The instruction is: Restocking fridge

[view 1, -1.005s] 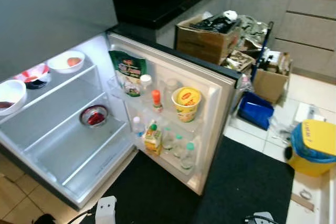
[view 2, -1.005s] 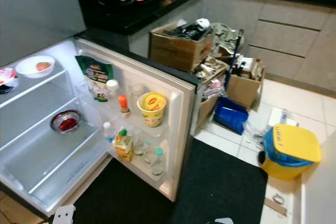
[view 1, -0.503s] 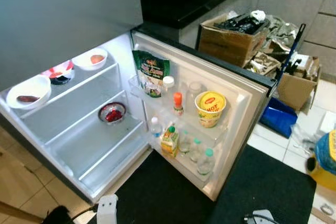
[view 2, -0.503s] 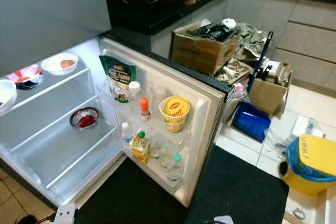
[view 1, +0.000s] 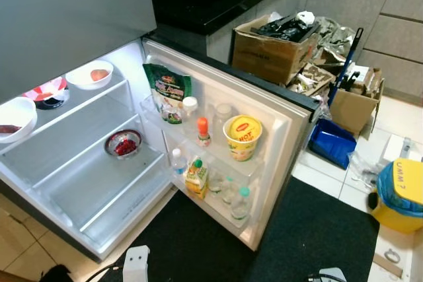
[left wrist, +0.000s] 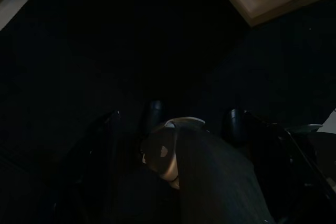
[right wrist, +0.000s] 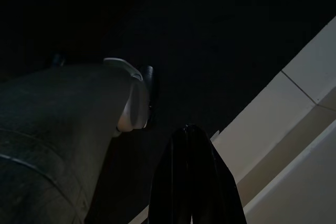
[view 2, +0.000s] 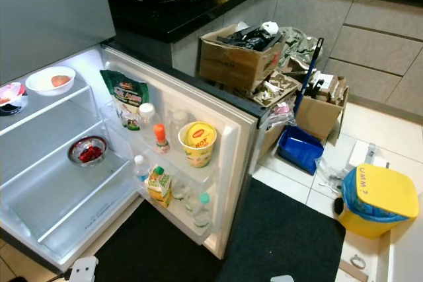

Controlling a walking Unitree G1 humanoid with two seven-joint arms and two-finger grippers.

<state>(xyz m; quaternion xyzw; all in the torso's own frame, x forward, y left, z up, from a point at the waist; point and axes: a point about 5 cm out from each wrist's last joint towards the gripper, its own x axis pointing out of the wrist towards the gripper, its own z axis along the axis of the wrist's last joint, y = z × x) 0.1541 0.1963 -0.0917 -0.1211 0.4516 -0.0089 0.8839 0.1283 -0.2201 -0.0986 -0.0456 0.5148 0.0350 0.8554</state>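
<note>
You're looking down into the open fridge (view 1: pixel 39 193), its door (view 1: pixel 284 137) swung wide to the right over a dark mat (view 1: pixel 310 236). On the top shelf sit three white bowls: one at the back with something orange in it (view 1: pixel 89 74), a red-patterned one (view 1: pixel 47 90) just beside it, and one at the front left edge (view 1: pixel 14 118). Two shelves down there's a small metal bowl of red food (view 1: pixel 123 144), standing alone. The lowest shelf is bare glass. In the door you've got a green pouch (view 1: pixel 167 92), a white-capped jar (view 1: pixel 190 108), a small bottle with an orange cap (view 1: pixel 203 131) and a yellow tub (view 1: pixel 242 137) on the upper rack; below them a juice carton (view 1: pixel 195 177) and several small bottles (view 1: pixel 236 199). Behind the door, cardboard boxes (view 1: pixel 271 51) crowd the floor, with a blue dustpan (view 1: pixel 330 143) and a yellow-lidded bucket (view 2: pixel 373 199) near them. Both arms hang idle. Your right gripper (right wrist: pixel 193 182) shows its black fingers pressed together over the dark mat. Your left wrist view is very dark, and I can't tell the left gripper's state
</note>
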